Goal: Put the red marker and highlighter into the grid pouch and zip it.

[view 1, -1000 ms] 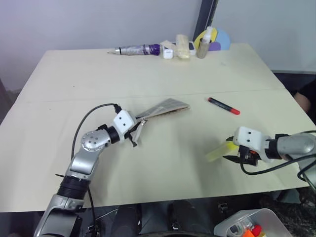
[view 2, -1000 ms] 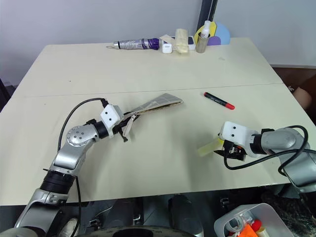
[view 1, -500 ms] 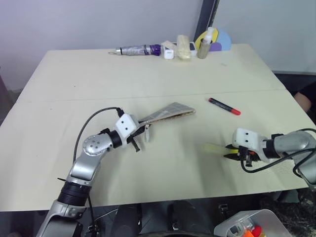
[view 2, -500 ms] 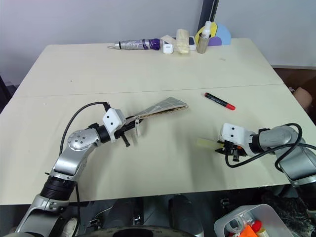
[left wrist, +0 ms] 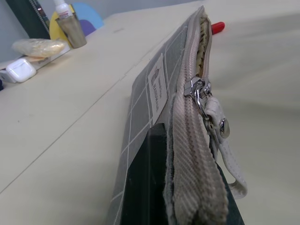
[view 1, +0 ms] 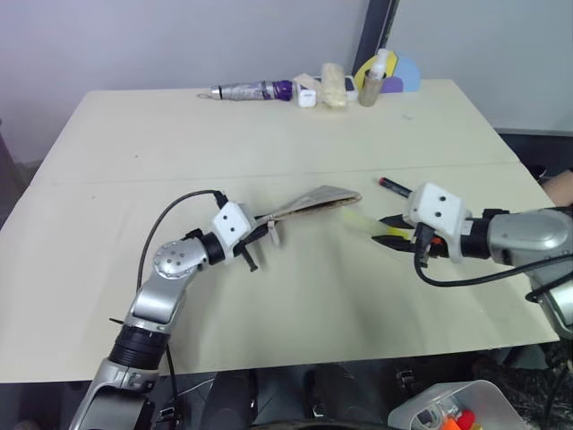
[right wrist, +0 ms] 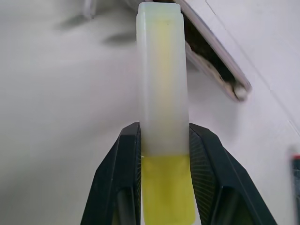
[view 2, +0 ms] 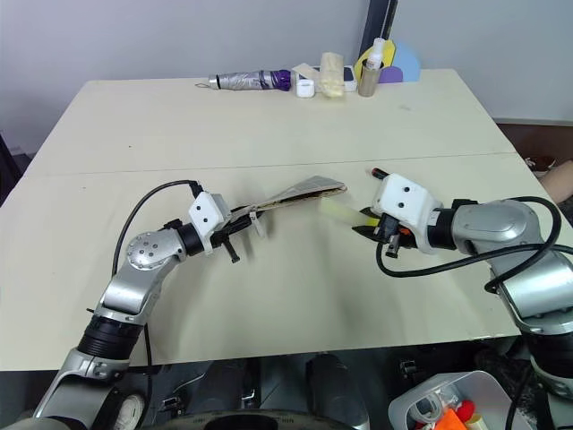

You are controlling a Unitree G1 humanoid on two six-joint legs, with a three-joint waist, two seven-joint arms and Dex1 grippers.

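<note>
The bench (view 1: 295,134) was a broad, matte cream slab. Above it the left pincer (view 1: 255,236) was clamped on the near end of the grid pouch (view 1: 313,201), soft grey fabric with thin white lines and a ribbed zipper band, held edge-up with its gaping end toward the right pincer (view 2: 369,226). That pincer gripped the highlighter (right wrist: 161,93), a smooth, translucent yellow-green bar, long axis aimed straight ahead at the pouch mouth, tip just short of it. The red marker (view 1: 390,185), slim and glossy, lay just behind the right pincer.
</note>
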